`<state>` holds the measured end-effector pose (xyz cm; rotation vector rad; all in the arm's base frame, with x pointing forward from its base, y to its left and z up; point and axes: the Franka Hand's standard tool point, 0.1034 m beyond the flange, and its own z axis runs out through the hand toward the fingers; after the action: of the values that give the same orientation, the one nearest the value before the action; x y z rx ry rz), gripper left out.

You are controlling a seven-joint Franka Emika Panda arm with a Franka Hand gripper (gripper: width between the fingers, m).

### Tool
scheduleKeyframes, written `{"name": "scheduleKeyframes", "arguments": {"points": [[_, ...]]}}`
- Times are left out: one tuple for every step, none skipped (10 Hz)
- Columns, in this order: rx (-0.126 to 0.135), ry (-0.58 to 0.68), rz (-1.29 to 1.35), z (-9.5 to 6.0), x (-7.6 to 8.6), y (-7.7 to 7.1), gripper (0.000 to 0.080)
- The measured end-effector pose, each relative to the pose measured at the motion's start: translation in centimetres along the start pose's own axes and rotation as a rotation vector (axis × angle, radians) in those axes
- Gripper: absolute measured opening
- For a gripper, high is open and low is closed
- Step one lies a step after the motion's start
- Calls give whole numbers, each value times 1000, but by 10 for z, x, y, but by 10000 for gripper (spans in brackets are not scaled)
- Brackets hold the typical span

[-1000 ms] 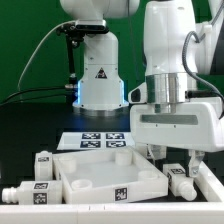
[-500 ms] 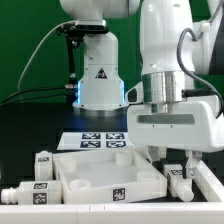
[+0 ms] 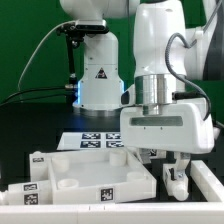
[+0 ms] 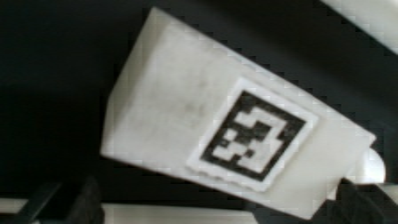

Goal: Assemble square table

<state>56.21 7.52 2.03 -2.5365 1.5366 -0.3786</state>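
Observation:
The square table's white slab, with a raised rim and round corner sockets, lies at the front of the black table. Small white tagged legs lie to its left and right. My gripper hangs open over the small leg to the slab's right, fingers pointing down, holding nothing. In the wrist view a tilted white face with a black-and-white tag fills the picture ahead of the open gripper. Its dark fingertips stand wide apart at the picture's edge, with a pale surface between them.
The marker board lies flat behind the slab. The arm's white base stands at the back, with cables running to the exterior view's left. A white ledge runs along the front right.
The arm has swung toward the exterior view's left. The slab has shifted left with it, its front tag now further left. The jaws have stayed open.

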Motion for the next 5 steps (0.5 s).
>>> {"name": "scheduleKeyframes", "arguments": {"points": [[8, 19, 0, -1, 3, 5, 649], [15, 32, 5, -1, 3, 9, 649], [19, 44, 9, -3, 0, 15, 649], [20, 51, 17, -5, -4, 21, 649], [21, 57, 13, -7, -7, 26, 649]]}}
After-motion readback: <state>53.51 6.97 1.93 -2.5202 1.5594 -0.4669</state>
